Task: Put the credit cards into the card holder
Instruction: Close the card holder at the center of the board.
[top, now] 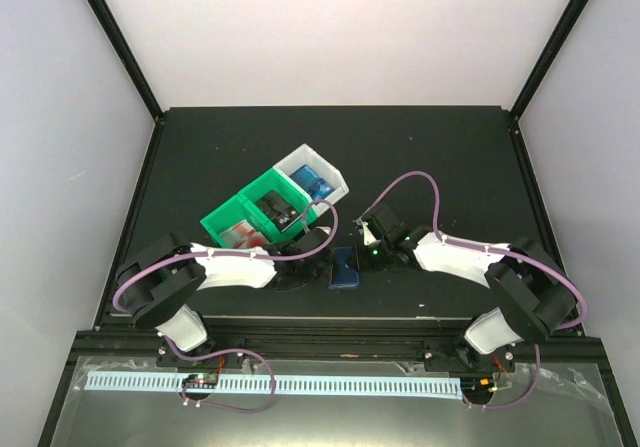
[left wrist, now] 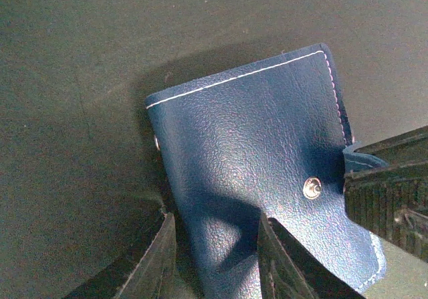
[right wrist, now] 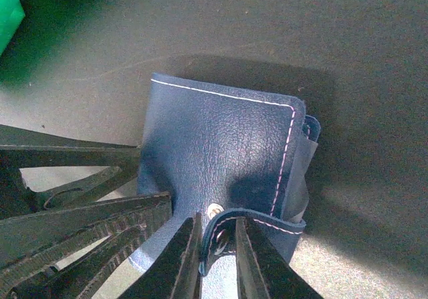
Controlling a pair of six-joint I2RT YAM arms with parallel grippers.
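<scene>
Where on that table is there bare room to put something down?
Bare: the far strip of table behind the bins, and the patches to their left and far right. Crowded: the near middle, where the left gripper and right gripper meet at the wallet, close before the bins.

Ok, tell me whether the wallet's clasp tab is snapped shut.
No: the clasp tab is lifted off the wallet, between the fingers of the right gripper, and the metal snap beneath it is bare.
</scene>
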